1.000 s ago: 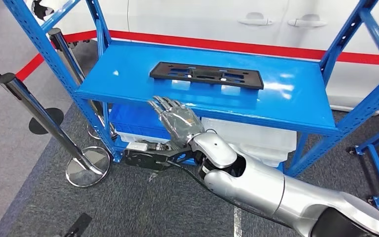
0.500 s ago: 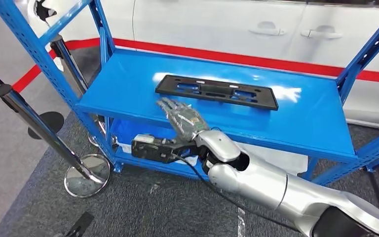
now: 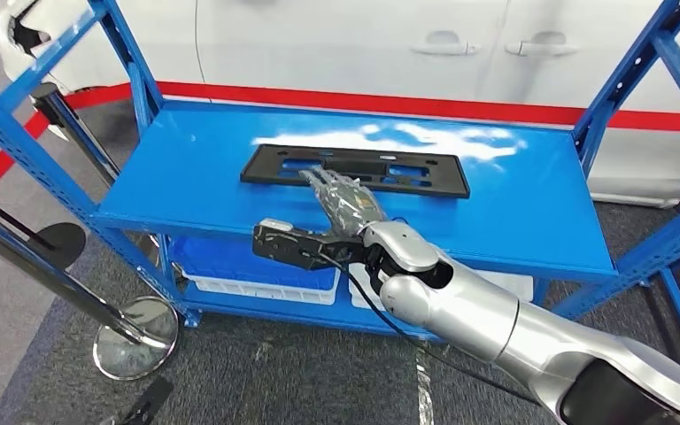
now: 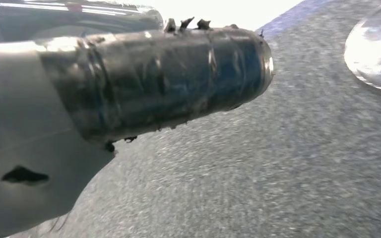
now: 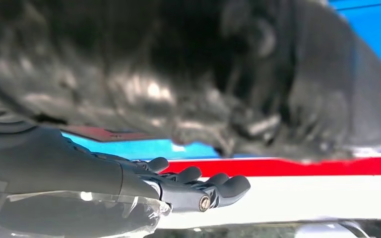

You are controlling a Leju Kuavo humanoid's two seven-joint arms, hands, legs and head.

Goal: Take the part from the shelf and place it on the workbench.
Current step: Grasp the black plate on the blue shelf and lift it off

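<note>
A: Where's the part (image 3: pixel 355 169)?

B: Flat on the blue shelf (image 3: pixel 186 186), toward the far edge, long side running from 9 to 3 o'clock. It's a black plate with slots cut through it.

A: And the right hand (image 3: pixel 343 200)?

B: Stretched out over the shelf, reaching toward 11 o'clock from its silver arm (image 3: pixel 469 323). The fingers (image 3: pixel 320 180) are extended and a little apart, nothing between them. Their tips lie over the part's near edge; whether they press on it or hang just above, I can't tell.

A: Does the wrist camera help?

B: Somewhat. The right wrist view shows the dark fingers (image 5: pixel 213 187) straight and side by side, nothing in the grasp.

A: The left hand (image 4: pixel 154 79)?

B: It's over grey carpet (image 4: pixel 287 163) in its own wrist view, with one thick dark digit across the frame. How far it's spread I can't tell. A shiny round stanchion base (image 4: pixel 377 54) sits at 2 o'clock.

A: Anything behind the shelf?

B: A white car (image 3: pixel 363 44), and a red barrier belt (image 3: pixel 407 104) at 12 o'clock.
</note>
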